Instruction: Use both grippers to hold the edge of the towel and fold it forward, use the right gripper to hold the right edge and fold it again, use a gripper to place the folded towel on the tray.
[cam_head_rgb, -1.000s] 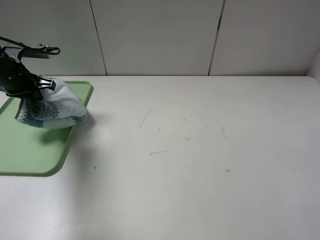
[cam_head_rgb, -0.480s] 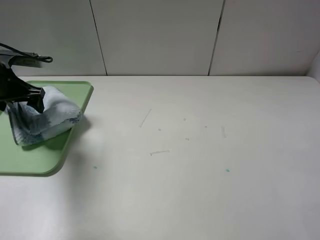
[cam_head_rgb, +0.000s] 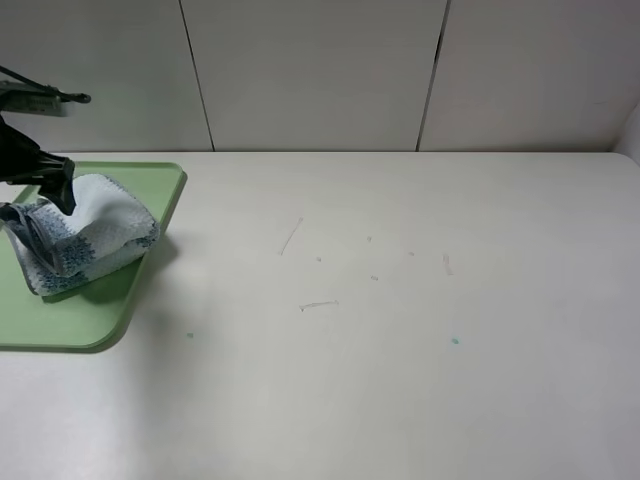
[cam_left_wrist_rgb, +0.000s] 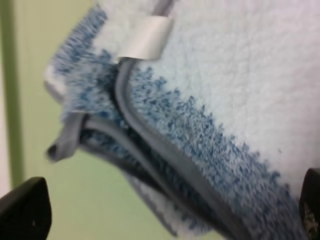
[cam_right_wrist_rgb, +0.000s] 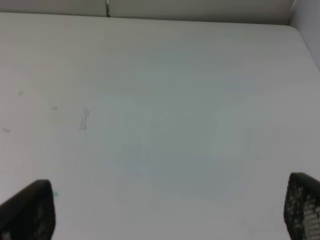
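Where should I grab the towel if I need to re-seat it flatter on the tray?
Probably the stacked grey hems at the folded towel's open corner, coming from above beside the left gripper: the layers meet there, so one pinch catches them all.

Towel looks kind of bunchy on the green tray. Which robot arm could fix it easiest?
Probably the left. The left gripper hangs right over the towel on the tray, jaws open. The right gripper sees only bare table.
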